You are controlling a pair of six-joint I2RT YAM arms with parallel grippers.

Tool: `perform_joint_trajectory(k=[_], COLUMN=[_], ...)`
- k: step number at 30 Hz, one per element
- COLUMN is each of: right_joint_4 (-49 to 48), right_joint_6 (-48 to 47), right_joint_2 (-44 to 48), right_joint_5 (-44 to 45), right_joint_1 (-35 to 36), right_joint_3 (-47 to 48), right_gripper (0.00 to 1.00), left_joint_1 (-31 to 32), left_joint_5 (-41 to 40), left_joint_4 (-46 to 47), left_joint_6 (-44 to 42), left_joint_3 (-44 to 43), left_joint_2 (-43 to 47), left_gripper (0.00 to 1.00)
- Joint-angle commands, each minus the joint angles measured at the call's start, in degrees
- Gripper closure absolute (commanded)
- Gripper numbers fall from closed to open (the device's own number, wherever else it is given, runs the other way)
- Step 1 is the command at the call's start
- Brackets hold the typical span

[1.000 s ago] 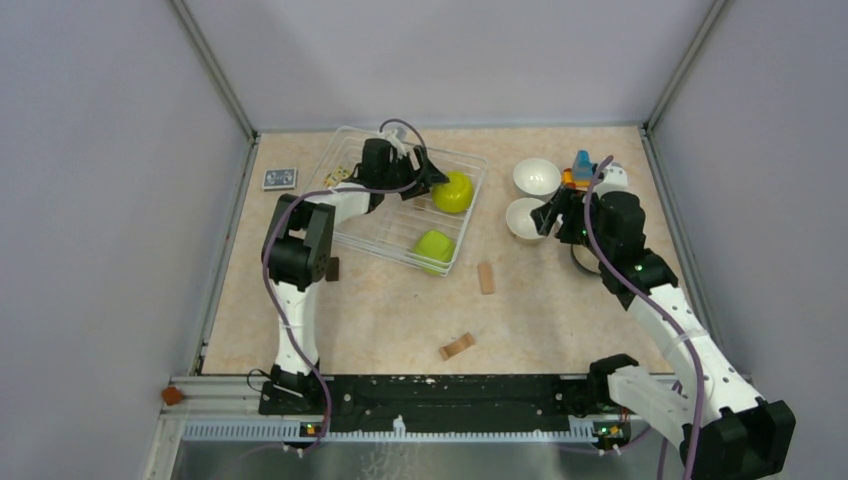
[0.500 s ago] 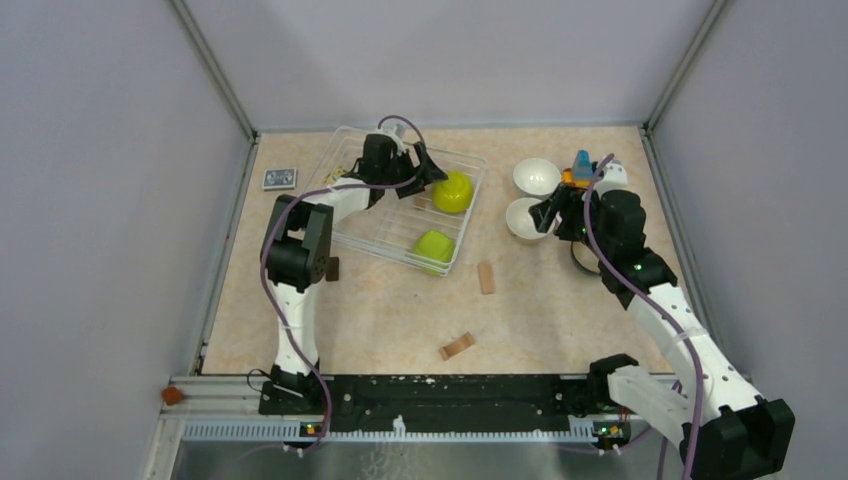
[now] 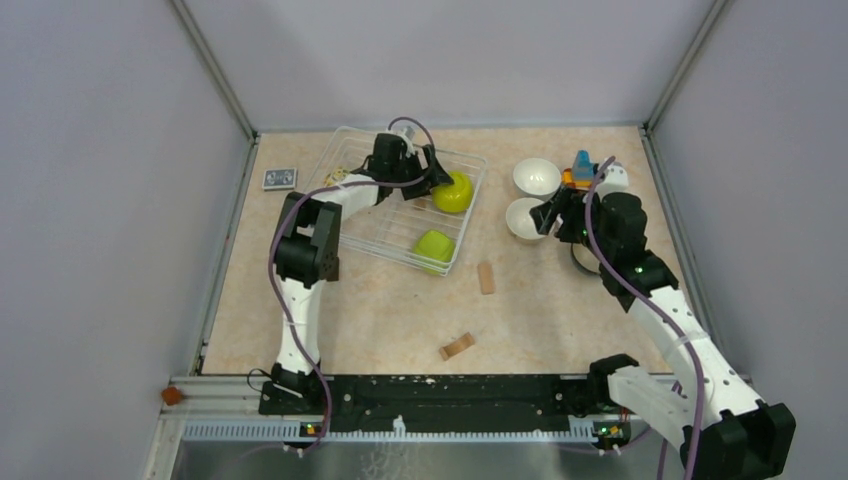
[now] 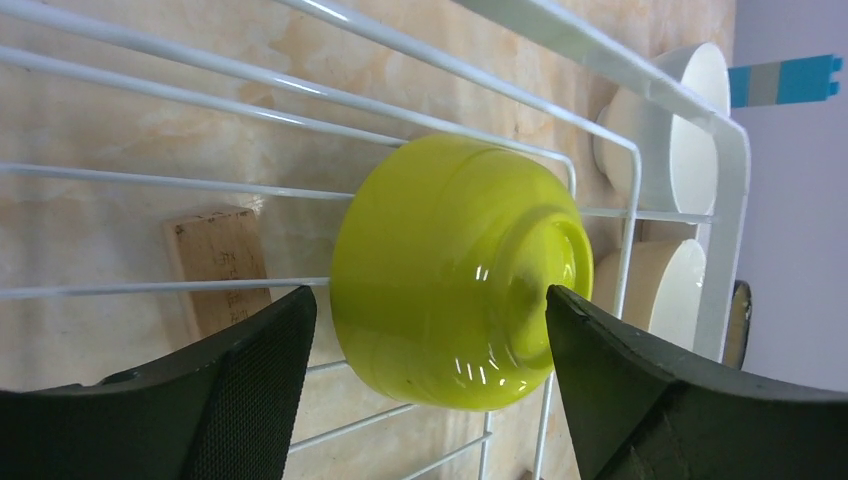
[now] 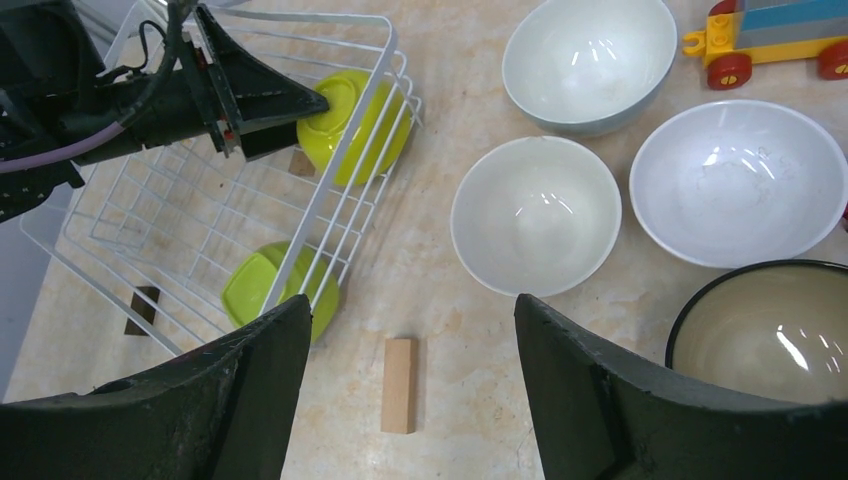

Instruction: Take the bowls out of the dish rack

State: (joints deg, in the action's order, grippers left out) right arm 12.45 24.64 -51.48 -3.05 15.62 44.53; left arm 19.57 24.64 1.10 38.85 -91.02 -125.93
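Note:
The wire dish rack (image 3: 372,228) holds two lime green bowls. One lies on its side at the rack's far right corner (image 3: 453,192), the other sits upside down near the front (image 3: 434,245). My left gripper (image 3: 432,172) is open inside the rack, and in the left wrist view (image 4: 428,305) its jaws stand on either side of the tipped lime bowl (image 4: 455,270) without closing on it. My right gripper (image 5: 410,310) is open and empty over the table, near two white bowls (image 5: 535,215) (image 5: 738,180), a pale bowl (image 5: 588,60) and a dark-rimmed bowl (image 5: 770,320).
A wooden block (image 3: 486,277) lies right of the rack and another (image 3: 457,346) lies nearer the front. A toy of coloured bricks (image 3: 582,165) stands at the back right. A card box (image 3: 279,178) lies left of the rack. A wooden block (image 4: 218,265) lies under the rack.
My left gripper has moved a little to the right, closer around the tipped lime bowl. The right arm has barely moved.

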Motion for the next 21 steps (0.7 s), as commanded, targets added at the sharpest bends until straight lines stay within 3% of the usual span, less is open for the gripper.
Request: perform_joint_trajectory(k=[1,5,11,19,21], right_joint_4=[-1.14,-0.48,-0.58,0.22,0.14], right_joint_6=[-0.12,-0.33,-0.47,-0.74,-0.77], right_joint_2=[1.81,2.32,2.49,3.18,3.44], right_joint_5=[0.63,1.16,1.51,2.23,2.26], right_joint_1=[0.57,0.50,0.47,0.51,0.56], right_joint_3=[-0.41,-0.24,-0.24,-0.44,-0.54], right_gripper=[0.27,0.27,0.27,0.27,0.27], left_joint_1=[0.73,0.31,-0.62,-1.03,-1.03], left_joint_5=[0.50,2.58,10.08,12.65,12.81], left_joint_4=[0.29,0.96,9.20,16.73,17.34], left_joint_6=[-0.31,-0.45,4.75,7.29,7.30], left_joint_3=[-1.97,-2.38,0.95,5.66,6.23], left_joint_2=[-1.80,-2.35,-1.15,3.55,4.32], left_gripper=[0.11,0.18,0.28,0.40,0.47])
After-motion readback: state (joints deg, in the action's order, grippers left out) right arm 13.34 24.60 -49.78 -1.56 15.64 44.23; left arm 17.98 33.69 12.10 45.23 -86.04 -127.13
